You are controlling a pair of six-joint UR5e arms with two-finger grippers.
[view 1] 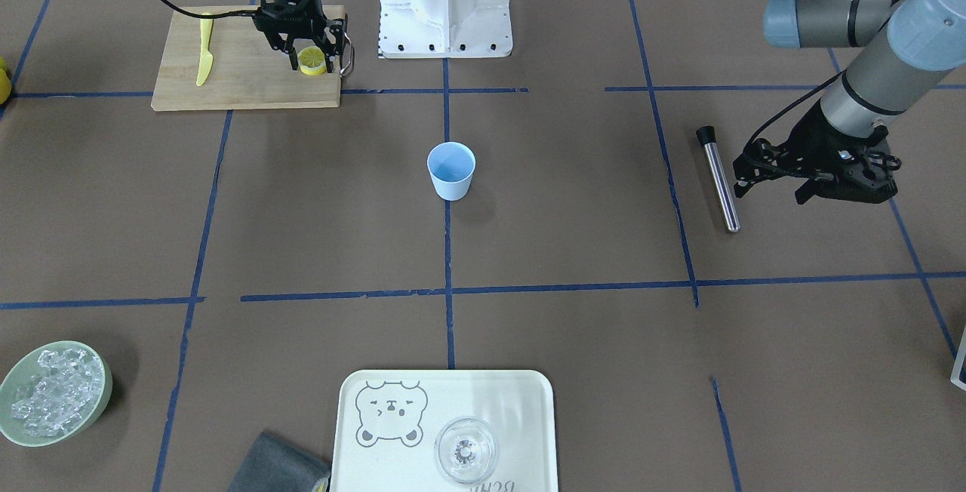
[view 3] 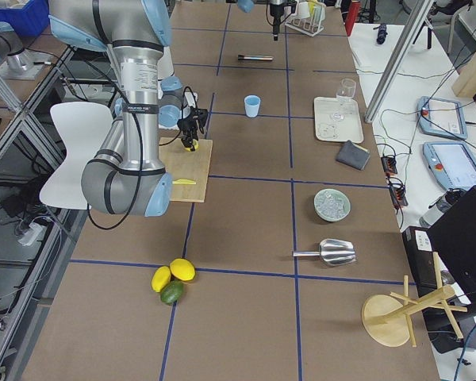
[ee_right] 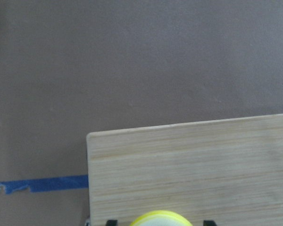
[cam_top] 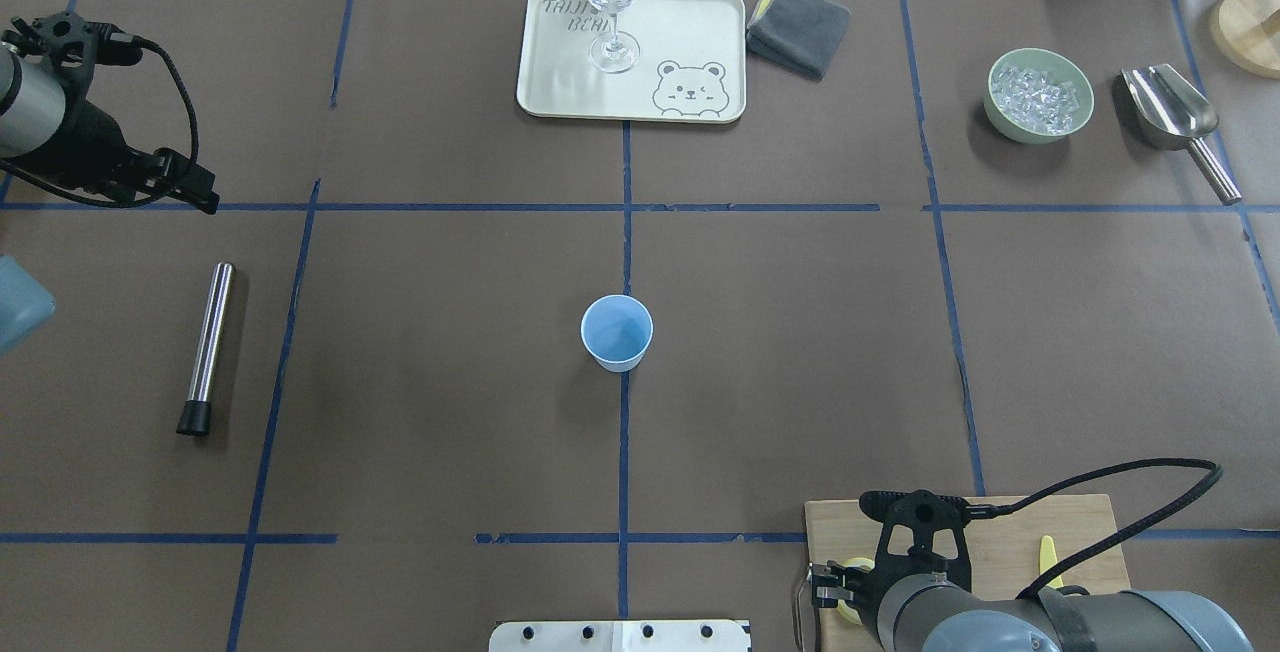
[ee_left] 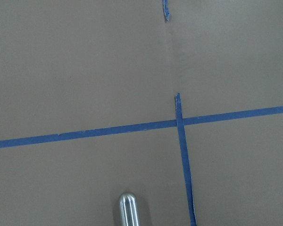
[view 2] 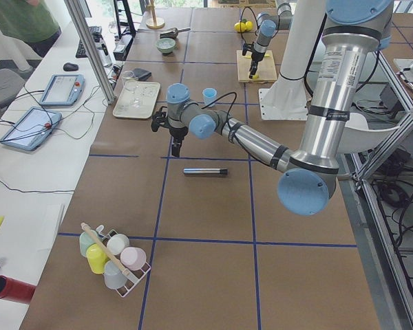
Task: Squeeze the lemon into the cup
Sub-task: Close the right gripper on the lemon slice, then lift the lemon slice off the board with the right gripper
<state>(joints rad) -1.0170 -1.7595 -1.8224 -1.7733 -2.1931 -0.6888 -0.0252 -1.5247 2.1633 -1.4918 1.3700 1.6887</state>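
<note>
The lemon (view 1: 312,60), a small yellow piece with a pale cut face, lies on the wooden cutting board (view 1: 249,81) near its corner. My right gripper (view 1: 312,66) stands upright over it, jaws open, one finger on each side of the lemon. In the right wrist view the lemon (ee_right: 161,219) sits between the fingertips (ee_right: 112,222) with a small gap on each side. The light-blue cup (view 1: 451,170) stands upright and empty at the table's middle, also in the overhead view (cam_top: 617,332). My left gripper (view 1: 743,172) is open and empty, above the table beside a metal rod.
A yellow knife (view 1: 204,50) lies on the board. A steel rod with a black cap (view 1: 721,179) lies near my left gripper. A tray (view 1: 521,401) holds a clear glass (view 1: 466,450). A green bowl of ice (view 1: 106,382), a grey cloth (view 1: 275,465) and a metal scoop (cam_top: 1170,112) lie along the far side.
</note>
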